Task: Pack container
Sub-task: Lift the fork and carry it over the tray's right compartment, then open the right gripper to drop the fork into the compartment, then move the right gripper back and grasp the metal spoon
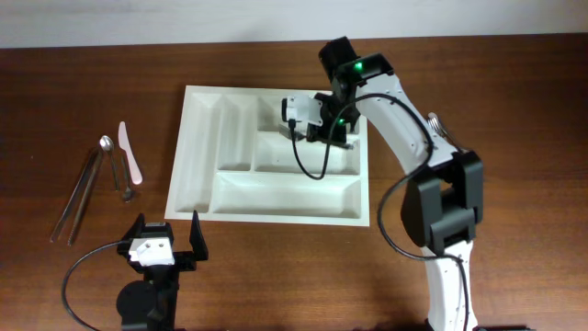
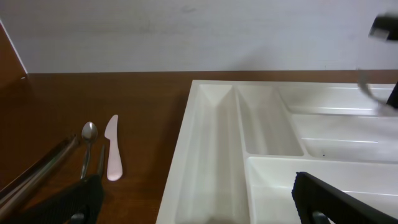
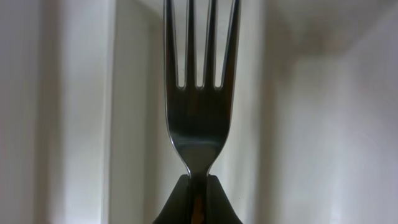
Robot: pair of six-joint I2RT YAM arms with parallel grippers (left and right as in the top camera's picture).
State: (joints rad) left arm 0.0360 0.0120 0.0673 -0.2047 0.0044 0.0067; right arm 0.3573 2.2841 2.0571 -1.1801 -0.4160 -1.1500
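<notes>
One fork (image 3: 198, 124) is pinched at its neck in the closed right hand (image 3: 198, 202), tines pointing away from it, over the middle right compartment of the tray (image 1: 197, 156). Best turn the fork along that compartment's length and lower it close to the floor before letting go. The tray lies flat on the tabletop (image 1: 73, 92), long side running left to right. The left hand (image 1: 167, 230) hangs open and empty.

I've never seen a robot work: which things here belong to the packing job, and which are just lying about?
In the job: white tray; fork, pinched in the right claw over it.
Lying about, untouched, though likely next in: spoon; pale plastic knife; tongs.
</notes>
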